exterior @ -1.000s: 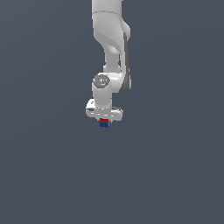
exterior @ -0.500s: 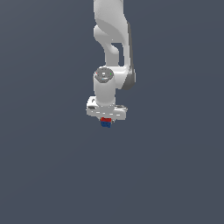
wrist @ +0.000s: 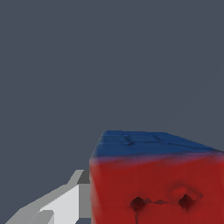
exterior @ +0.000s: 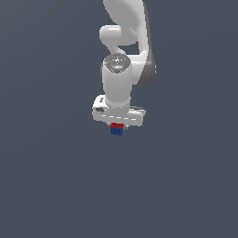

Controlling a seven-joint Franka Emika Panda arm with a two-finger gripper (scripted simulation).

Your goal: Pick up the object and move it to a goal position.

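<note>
Hand (exterior: 117,124) grips object (exterior: 116,128) (fingers mostly hidden), background blank.

Flat, even light, with a dull slate-grey backdrop in both views and no cast shadows on it. The white arm (exterior: 122,79) is bright on top and shaded grey along its side. Close to the wrist camera, the object (wrist: 153,183) looks soft and smeared.
</note>
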